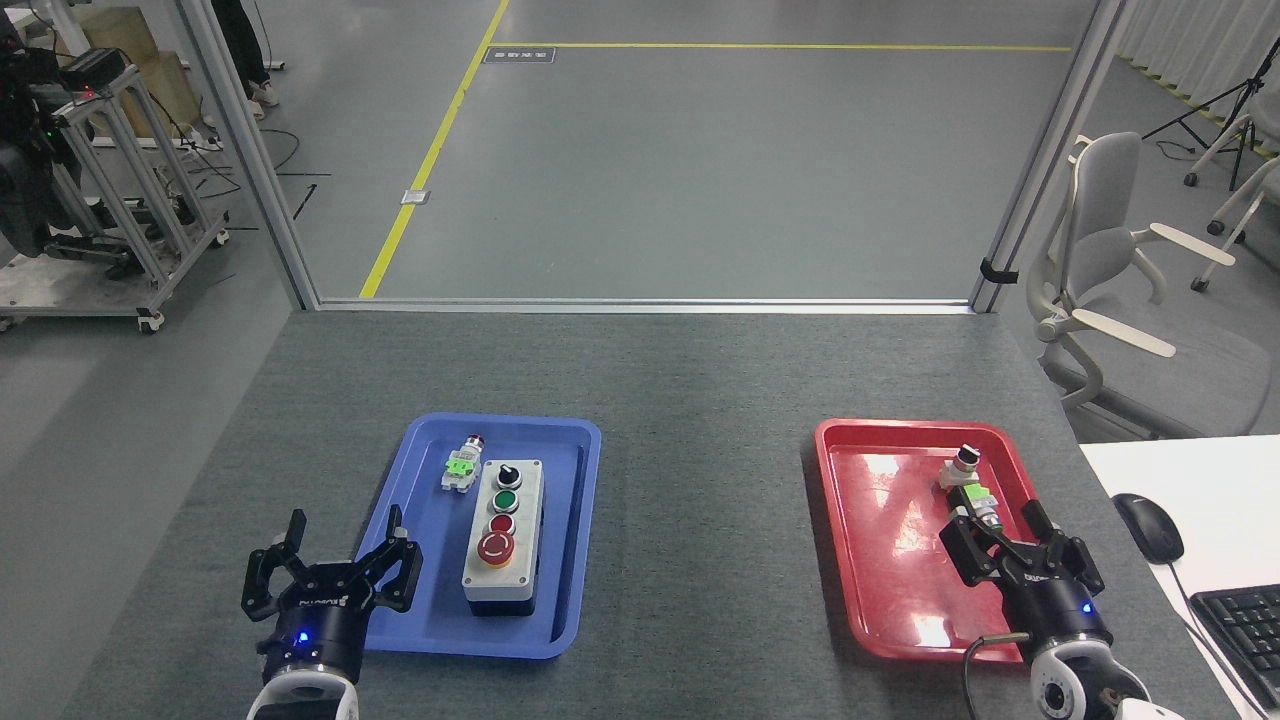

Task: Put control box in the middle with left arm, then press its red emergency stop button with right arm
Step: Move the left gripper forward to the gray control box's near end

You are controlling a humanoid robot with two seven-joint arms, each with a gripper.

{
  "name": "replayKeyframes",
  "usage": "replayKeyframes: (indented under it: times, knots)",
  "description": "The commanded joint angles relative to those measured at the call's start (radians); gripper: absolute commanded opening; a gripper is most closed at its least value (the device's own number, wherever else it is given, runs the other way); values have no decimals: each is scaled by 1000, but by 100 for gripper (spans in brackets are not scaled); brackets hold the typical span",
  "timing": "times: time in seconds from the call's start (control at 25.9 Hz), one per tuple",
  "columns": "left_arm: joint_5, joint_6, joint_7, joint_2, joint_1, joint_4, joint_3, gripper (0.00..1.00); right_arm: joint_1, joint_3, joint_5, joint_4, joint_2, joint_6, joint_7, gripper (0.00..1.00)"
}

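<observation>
Box [503, 537]: lay in the blue tray [425, 440], long axis running away from the robot, nearer the tray's right rim than its left.
Box top: black knob farthest, then green button, small red button, and the stop button [496, 548] nearest the robot.
Box edges: its near end sat close to the tray's front rim; a strip of bare tray floor showed on its left side, a narrow one on its right.
Loose part: a small switch piece with a green clip [460, 466] lay just left of the box's far end, apart from it.
Left claw [338, 563]: fingers spread, holding nothing, mostly over the felt just left of the blue tray, one finger at its rim, not touching the box.
Right claw [1018, 545]: hovered over the right side of the red tray [880, 520], fingers parted and holding nothing; its tips were near a switch part [968, 490] there, though contact could not be judged.
Middle [700, 500]: bare dark felt between the two trays, with nothing lying on it.
Table edges: the far edge met a metal frame rail; more open felt lay beyond both trays.
Right side: a white desk with a mouse [1148, 527] and keyboard [1240, 630] stood against the table, close to the right arm.
Beyond: a grey chair [1110, 260] stood at the far right, an aluminium cart [110, 180] at the far left, and open floor with yellow lines lay behind.
</observation>
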Motion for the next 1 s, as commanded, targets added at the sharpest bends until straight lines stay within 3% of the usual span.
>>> replayKeyframes:
  times: [0.0, 0.43, 0.54, 0.97]
  knots:
    - [1, -9, 2, 0, 4, 4, 0, 100, 1, 0, 0, 0, 1, 0, 0, 100]
    - [-3, -68, -9, -3, 2, -35, -3, 100, 1, -2, 0, 0, -3, 0, 0, 100]
    - [-1, -87, -32, -6, 16, -68, -60, 100, 2, 0, 0, 0, -3, 0, 0, 100]
    - [-15, 50, -52, -20, 59, -60, -257, 99, 8, -2, 0, 0, -6, 0, 0, 100]
